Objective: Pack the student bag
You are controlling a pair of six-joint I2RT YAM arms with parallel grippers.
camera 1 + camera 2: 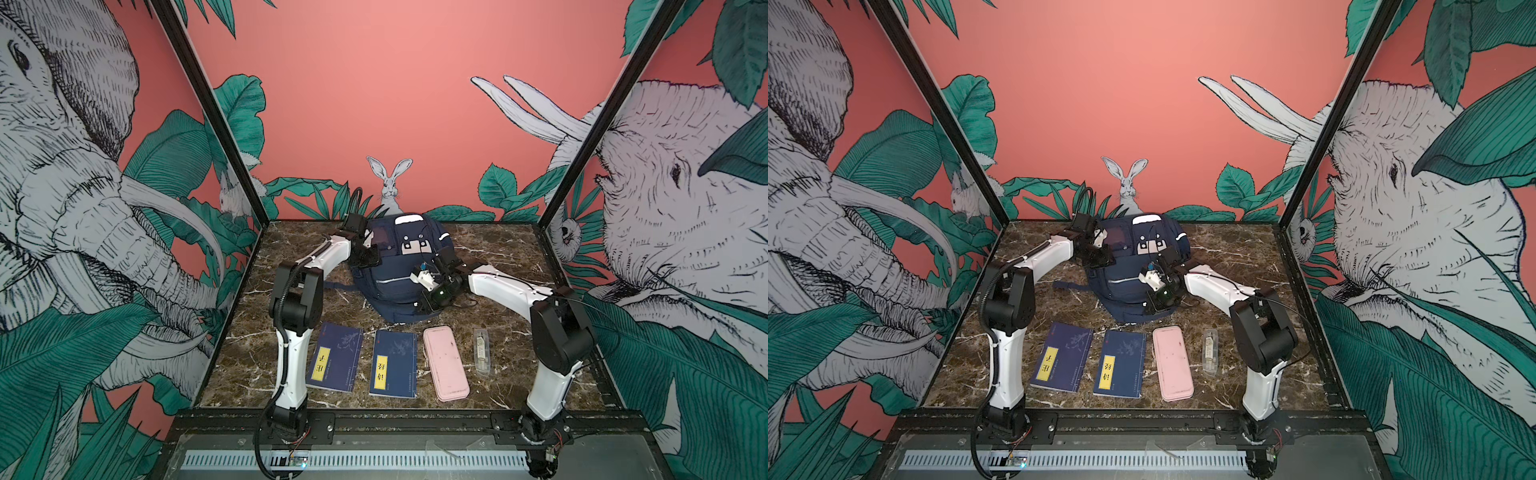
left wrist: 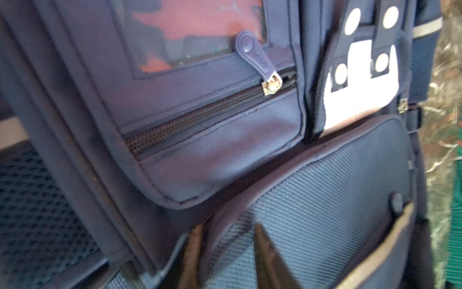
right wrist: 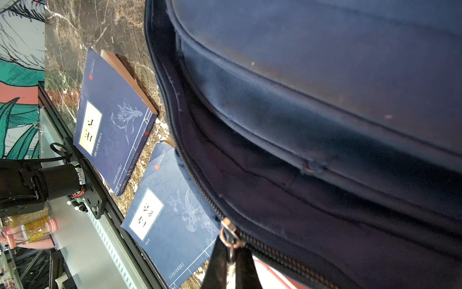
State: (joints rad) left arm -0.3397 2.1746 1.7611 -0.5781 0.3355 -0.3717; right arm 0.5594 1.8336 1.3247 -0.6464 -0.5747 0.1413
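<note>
The student bag (image 1: 390,286) (image 1: 1125,286), navy with white patches, lies in the middle of the marble table in both top views. My left gripper (image 1: 365,257) (image 2: 227,250) is at the bag's upper left side. Its brown fingers (image 2: 195,247) have closed on a raised fold of the front pocket fabric. The small upper pocket's zip (image 2: 271,86) stays zipped. My right gripper (image 1: 422,308) (image 3: 231,260) is at the bag's lower right edge. It is shut on the metal zipper pull (image 3: 228,234) of the main zip. Beyond the slider, the dark main compartment (image 3: 275,190) gapes.
Two navy books with yellow labels (image 1: 334,357) (image 1: 395,363), a pink pencil case (image 1: 445,363) and a small clear case (image 1: 482,351) lie in a row along the table's front. A black frame rail (image 1: 415,419) borders the front edge.
</note>
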